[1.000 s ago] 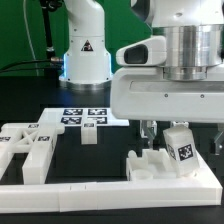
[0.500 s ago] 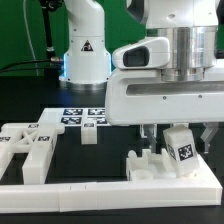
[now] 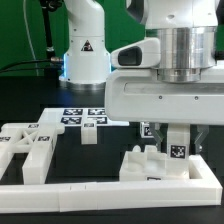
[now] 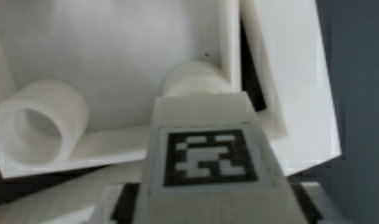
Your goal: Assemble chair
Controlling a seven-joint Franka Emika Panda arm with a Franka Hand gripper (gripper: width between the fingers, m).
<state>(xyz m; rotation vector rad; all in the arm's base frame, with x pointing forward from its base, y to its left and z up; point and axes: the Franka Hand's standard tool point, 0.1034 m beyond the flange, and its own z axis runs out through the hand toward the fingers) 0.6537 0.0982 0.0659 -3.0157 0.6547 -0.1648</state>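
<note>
In the exterior view, your hand (image 3: pixel 172 138) hangs straight over the tagged post (image 3: pixel 178 152), with a finger down each side and the gap narrow. You cannot tell whether they press it. The post stands upright on the chair base (image 3: pixel 145 166), by the counter's (image 3: pixel 110 150) near edge, toward the exterior view's right. In the wrist view, the post (image 4: pixel 207 150) runs along the hand's axis, its tag toward the camera.

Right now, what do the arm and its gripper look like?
The arm is glossy white with rounded shells, a black warning triangle on its base and a blue glow beneath. A silver cylinder sits above the boxy white gripper, whose fingers are dark.
</note>
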